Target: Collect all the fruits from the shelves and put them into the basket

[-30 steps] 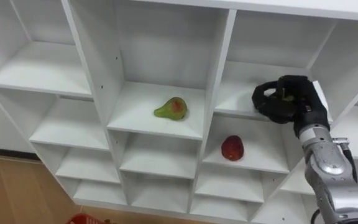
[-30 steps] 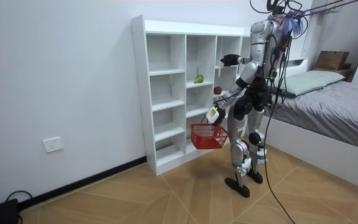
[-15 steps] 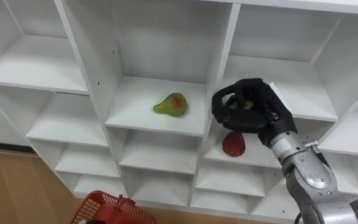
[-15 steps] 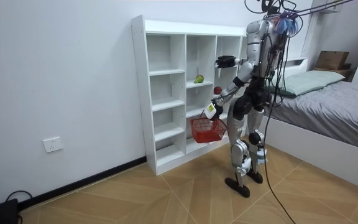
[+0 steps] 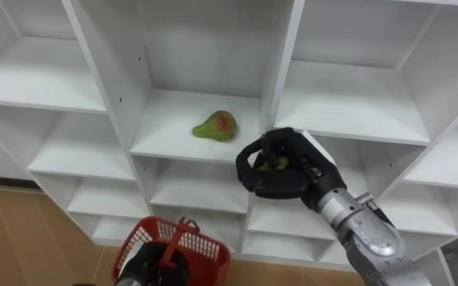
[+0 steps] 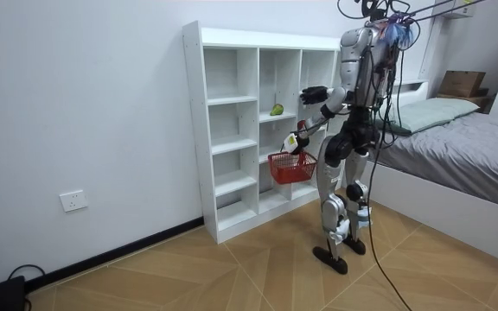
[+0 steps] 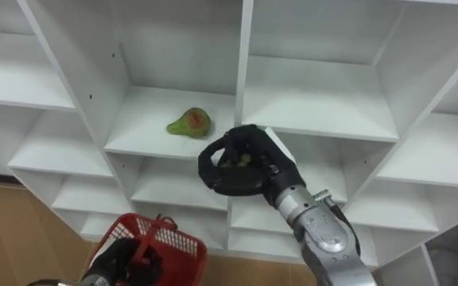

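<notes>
My right hand (image 5: pixel 293 171) is shut on a small greenish fruit (image 5: pixel 275 164) and hangs in front of the white closet (image 5: pixel 285 63), just right of its middle column. A green pear with a red patch (image 5: pixel 215 125) lies on the middle shelf, up and left of that hand. Low at the left, my left hand (image 5: pixel 145 266) is shut on the handle of a red wire basket (image 5: pixel 183 248). In the room view the basket (image 6: pixel 291 167) hangs between me and the closet, below the right hand (image 6: pixel 311 93).
I stand close in front of the closet (image 6: pixel 232 130), whose other compartments are bare but for a red apple hidden behind my right hand. A bed (image 6: pixel 456 130) with a cardboard box (image 6: pixel 462 83) beyond it lies at the room view's right. Wooden floor (image 6: pixel 232 268) stretches around me.
The right hand has come out of the right compartment with the fruit, moving left and down. The basket has risen. The red apple is now hidden behind the hand.
</notes>
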